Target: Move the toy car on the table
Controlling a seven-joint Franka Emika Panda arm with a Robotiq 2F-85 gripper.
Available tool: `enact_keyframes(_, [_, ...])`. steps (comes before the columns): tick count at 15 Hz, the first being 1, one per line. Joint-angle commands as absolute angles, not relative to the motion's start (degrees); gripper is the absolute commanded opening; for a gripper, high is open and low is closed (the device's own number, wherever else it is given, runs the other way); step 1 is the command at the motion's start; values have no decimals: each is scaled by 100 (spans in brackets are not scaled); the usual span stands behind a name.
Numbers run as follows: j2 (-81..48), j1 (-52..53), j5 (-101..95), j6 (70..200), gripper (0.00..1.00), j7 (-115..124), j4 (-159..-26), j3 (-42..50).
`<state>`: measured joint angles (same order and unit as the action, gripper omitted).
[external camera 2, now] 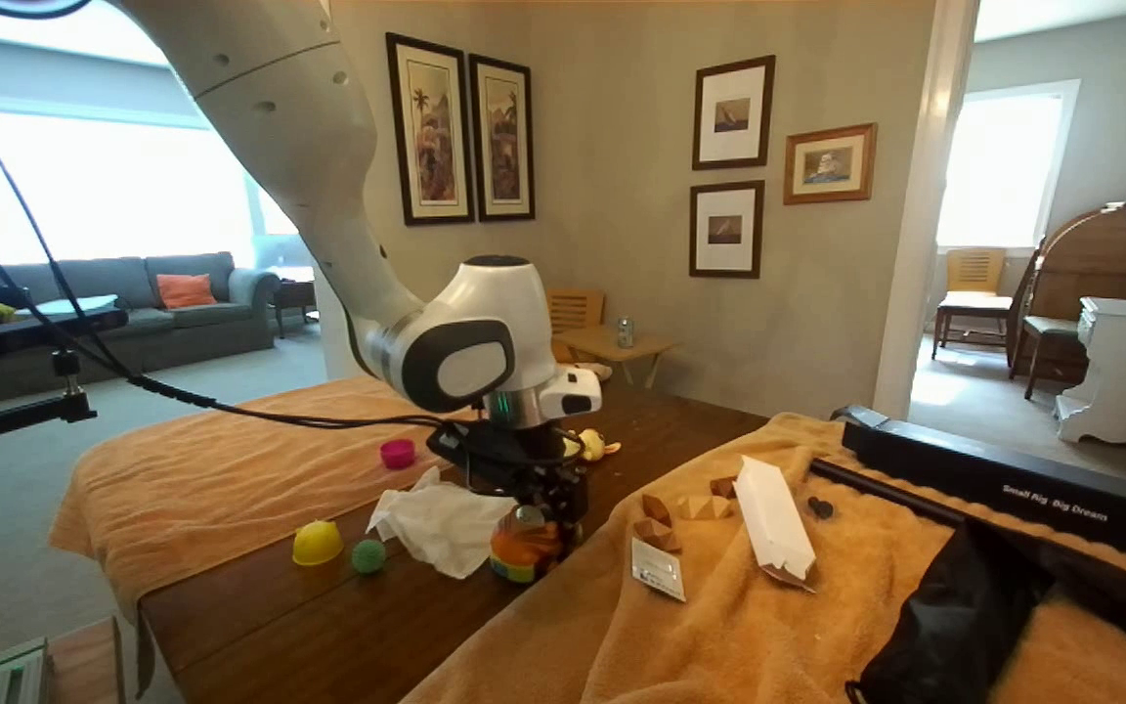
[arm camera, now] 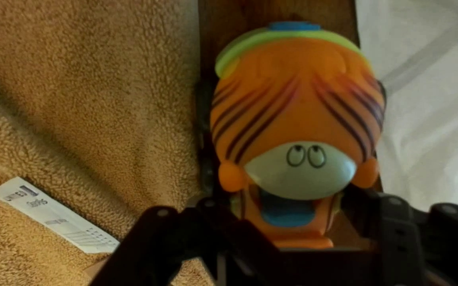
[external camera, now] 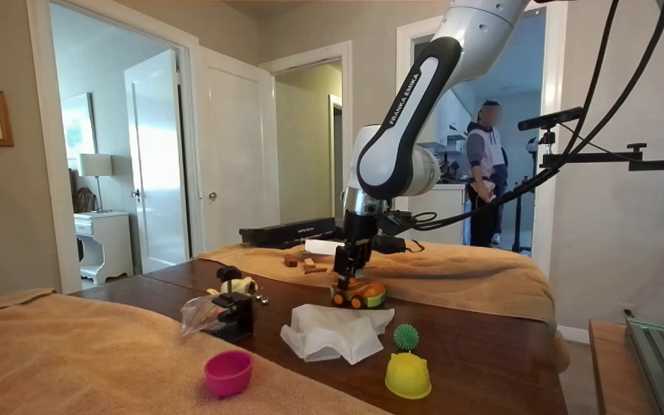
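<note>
One smooth, rounded toy car (arm camera: 296, 107) stands partly between the gripper's (arm camera: 290, 210) two fingers (arm camera: 400, 228), whether clenched cannot be told, near one crumpled sheet (external camera: 338, 331).

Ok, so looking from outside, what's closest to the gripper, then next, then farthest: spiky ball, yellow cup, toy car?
Nearest the gripper first, in an exterior view:
1. Toy car: right at it.
2. Spiky ball: toward the picture's lower right.
3. Yellow cup: in front of the ball.
</note>
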<state>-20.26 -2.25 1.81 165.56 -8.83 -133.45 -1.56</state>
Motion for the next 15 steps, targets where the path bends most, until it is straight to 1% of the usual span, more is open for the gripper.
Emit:
enact_keyframes(1, [-2417, -370, 30, 16419, 45, -1049, -12904, -141])
enact_keyframes(15, [-2968, -480, 25, 16381, 45, -1239, -12018, -179])
